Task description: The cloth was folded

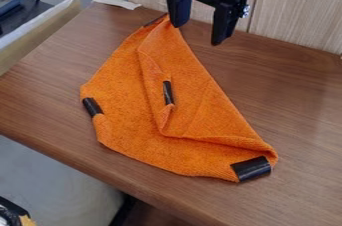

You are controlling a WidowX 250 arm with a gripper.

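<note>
Nearest is the front edge of the brown wood-grain worktop (300, 115), running slantwise across the view. Just in from it, at the lower right, a black strip (252, 168) wraps the near right corner of the orange cloth (123, 95). The cloth lies in the middle of the worktop, partly folded: a long triangular flap is laid over its right side, leaving the left side uncovered by it. A second black strip (92, 106) sits at the cloth's left edge, and a third (168, 92) stands out on the flap's loose inner edge. Farther back, the cloth narrows to a point. Over that end hangs the black gripper (200, 32), its jaws spread wide with nothing between them; one finger overlaps the cloth's tip, though whether it touches I cannot tell. Beyond, a white scrap (117, 3) rests by the far edge, before a pale wood-grain panel (297, 10).
</note>
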